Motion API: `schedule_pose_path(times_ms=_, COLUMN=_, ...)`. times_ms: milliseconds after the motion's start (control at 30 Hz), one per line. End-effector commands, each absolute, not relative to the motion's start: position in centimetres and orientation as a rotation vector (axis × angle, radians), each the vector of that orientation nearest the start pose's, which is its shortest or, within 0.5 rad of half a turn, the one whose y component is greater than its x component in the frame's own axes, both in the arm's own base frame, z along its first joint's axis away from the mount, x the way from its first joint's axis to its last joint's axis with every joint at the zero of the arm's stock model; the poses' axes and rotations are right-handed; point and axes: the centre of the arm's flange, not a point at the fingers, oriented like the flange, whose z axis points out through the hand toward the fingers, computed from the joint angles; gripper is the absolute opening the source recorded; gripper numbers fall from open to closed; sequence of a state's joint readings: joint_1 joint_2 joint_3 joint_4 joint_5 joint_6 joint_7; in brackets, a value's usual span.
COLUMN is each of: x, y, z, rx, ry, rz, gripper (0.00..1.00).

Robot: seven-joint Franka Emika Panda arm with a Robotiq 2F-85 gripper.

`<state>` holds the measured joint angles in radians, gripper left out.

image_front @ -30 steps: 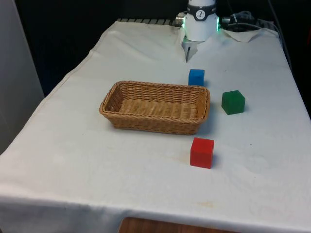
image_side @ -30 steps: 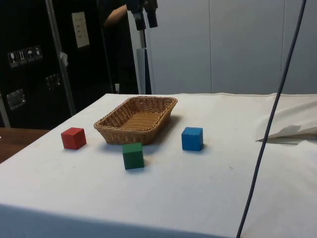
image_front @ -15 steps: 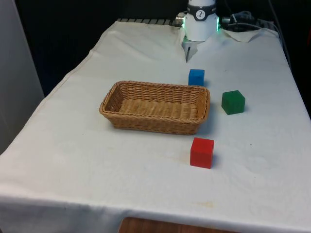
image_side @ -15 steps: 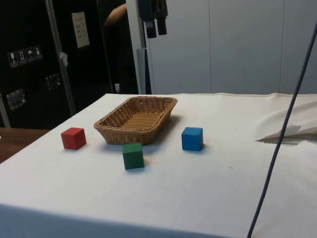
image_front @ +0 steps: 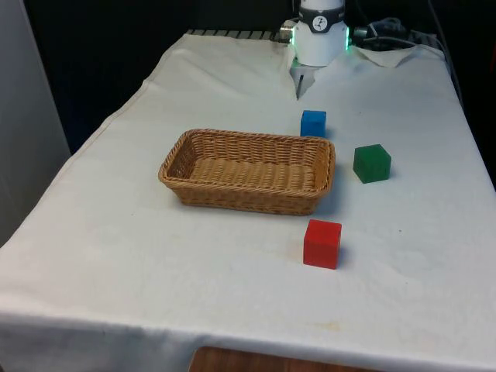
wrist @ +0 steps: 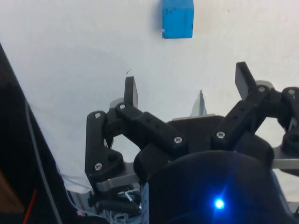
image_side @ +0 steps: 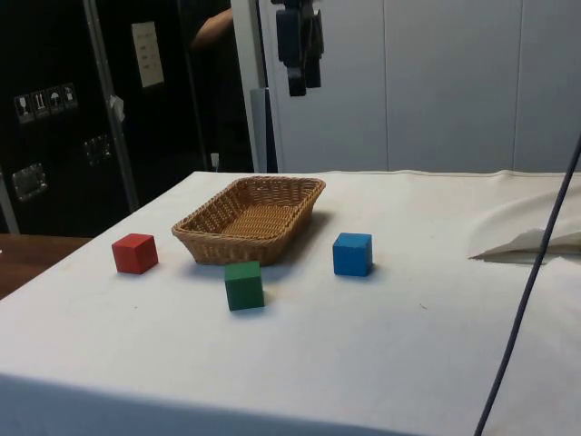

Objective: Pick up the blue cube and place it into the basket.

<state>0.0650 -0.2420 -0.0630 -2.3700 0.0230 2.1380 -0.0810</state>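
Observation:
The blue cube rests on the white cloth just past the far corner of the wicker basket, apart from it. My gripper hangs high above the table, over the cloth between the basket's far end and the blue cube in the side view. Its fingers stand apart, so it is open and holds nothing. In the wrist view the cube lies on the cloth ahead of the fingertips.
A green cube stands at the front view's right of the basket. A red cube sits in front of it. A dark cable hangs at the side view's right. A person's arm shows behind.
My gripper has moved down and to the side view's right, nearer to above the blue cube. The cubes and basket have not moved.

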Motion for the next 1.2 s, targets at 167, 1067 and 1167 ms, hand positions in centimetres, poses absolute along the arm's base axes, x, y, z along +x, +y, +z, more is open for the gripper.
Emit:
schedule_pose_path(times_ms=167, x=45.7, y=0.4, z=41.3, rx=-3.136, ry=-0.126, rz=-0.037, gripper=1.0)
schedule_pose_path(times_ms=1067, x=42.8, y=1.2, z=35.7, rx=-3.186, ry=-0.156, rz=-0.124, gripper=1.0)
schedule_pose_path(times_ms=1167, x=42.4, y=1.2, z=35.0, rx=-3.183, ry=-0.159, rz=-0.138, gripper=1.0)
